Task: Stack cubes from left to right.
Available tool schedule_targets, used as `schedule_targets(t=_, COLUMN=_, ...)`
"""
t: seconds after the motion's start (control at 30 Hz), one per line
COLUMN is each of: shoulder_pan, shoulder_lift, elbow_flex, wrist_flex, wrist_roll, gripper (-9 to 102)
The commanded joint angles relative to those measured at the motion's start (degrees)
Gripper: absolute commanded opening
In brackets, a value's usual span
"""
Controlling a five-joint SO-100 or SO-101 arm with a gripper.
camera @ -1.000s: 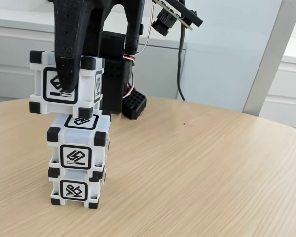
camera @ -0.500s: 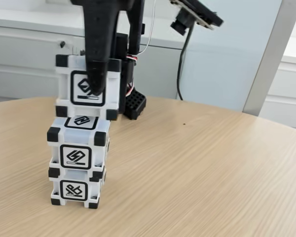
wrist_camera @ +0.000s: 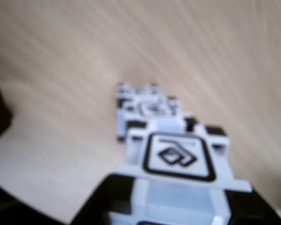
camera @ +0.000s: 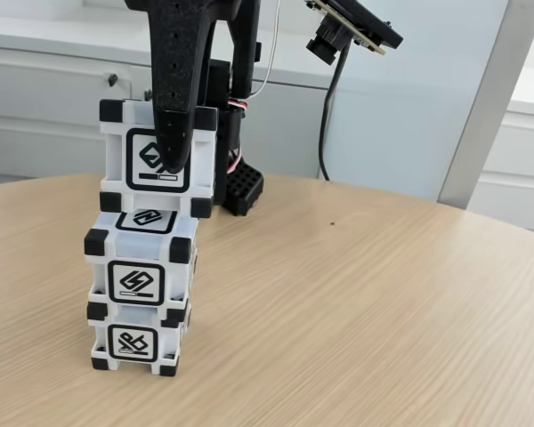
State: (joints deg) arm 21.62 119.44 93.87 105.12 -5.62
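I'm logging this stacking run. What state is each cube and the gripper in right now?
Top white plastic cube with black corners: held in the jaws, shifted slightly right of the two below; contact unclear.
Middle white cube: resting squarely on the bottom one.
Bottom white cube: sitting on the wooden table.
Black gripper: shut on the top cube.
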Motion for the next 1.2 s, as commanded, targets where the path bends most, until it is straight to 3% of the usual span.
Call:
schedule_targets(t=0.0, shoulder_pan=0.53, shoulder_lift=1.05, elbow_flex=-0.35, wrist_flex=4.66, wrist_roll=-0.18, gripper=25)
schedule_targets(t=0.2, shoulder_pan=0.53, shoulder_lift=0.97, elbow_flex=-0.35, wrist_flex=4.66, wrist_roll=0.26, gripper=34)
schedule_targets(t=0.5, shoulder_pan=-0.53, shoulder_lift=1.41, elbow_flex=-0.62, wrist_flex=4.66, wrist_roll=1.05, gripper=38)
schedule_targets(t=0.7, shoulder_pan=-0.62, shoulder_lift=7.56, elbow_flex=-1.67, wrist_flex=4.66, wrist_roll=0.35, gripper=27)
schedule_targets(t=0.83, shoulder_pan=-0.7, shoulder_lift=16.08, elbow_flex=-2.46, wrist_flex=4.66, wrist_roll=-1.93, gripper=1)
schedule_targets(t=1.07, shoulder_pan=-0.7, shoulder_lift=33.84, elbow_flex=-1.85, wrist_flex=4.39, wrist_roll=-7.03, gripper=0)
schedule_targets(t=1.17, shoulder_pan=-0.7, shoulder_lift=41.48, elbow_flex=-1.14, wrist_flex=0.53, wrist_roll=-7.73, gripper=0)
